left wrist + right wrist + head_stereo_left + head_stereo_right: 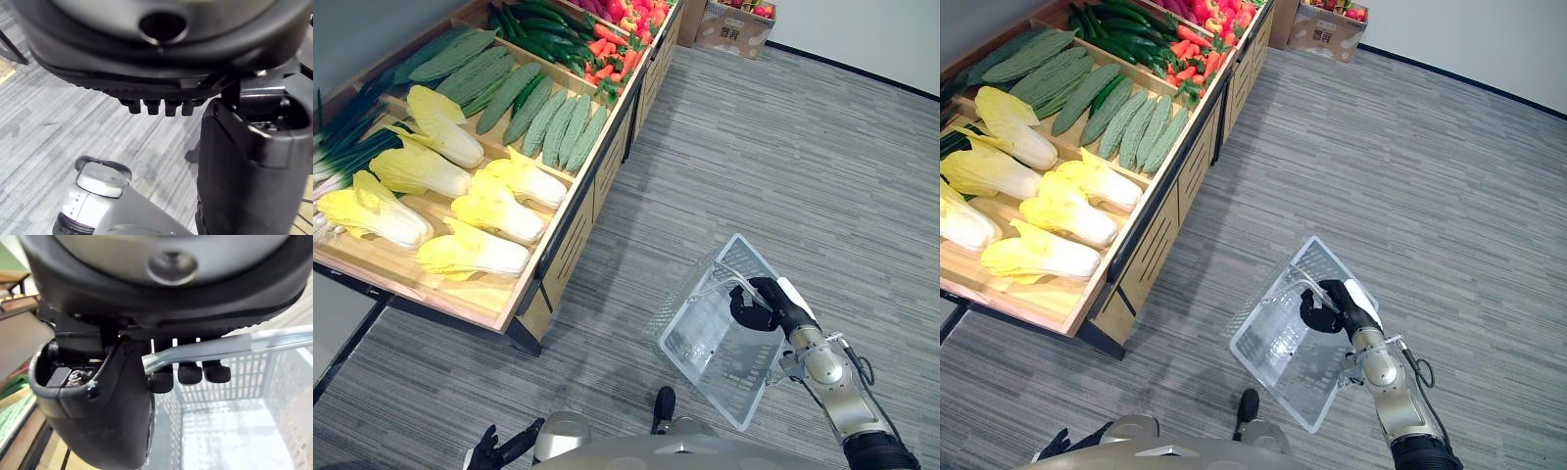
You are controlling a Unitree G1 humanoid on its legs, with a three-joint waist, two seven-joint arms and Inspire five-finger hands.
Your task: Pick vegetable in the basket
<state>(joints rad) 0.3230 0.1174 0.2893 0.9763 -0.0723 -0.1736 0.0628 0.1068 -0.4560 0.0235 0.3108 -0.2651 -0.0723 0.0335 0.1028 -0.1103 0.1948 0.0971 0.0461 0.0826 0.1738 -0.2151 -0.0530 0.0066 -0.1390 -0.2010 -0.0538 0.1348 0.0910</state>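
A clear plastic basket (690, 294) hangs tilted above the carpet at the lower right, with nothing inside. My right hand (766, 304) is shut on its handle (220, 350); the fingers (190, 373) curl under the bar. Vegetables lie on a wooden display stand (570, 245) to the left: yellow napa cabbages (494, 211) nearest, ridged green gourds (558, 127) behind them, carrots (607, 49) further back. The basket is well clear of the stand's front edge. My left hand (494, 452) is low at the bottom left with relaxed fingers (156, 105), holding nothing.
Green onions (342, 147) lie along the stand's left side, and red peppers (641, 10) at its far end. A cardboard box (734, 27) of produce stands on the floor beyond the stand. Grey carpet (783, 157) stretches to the right.
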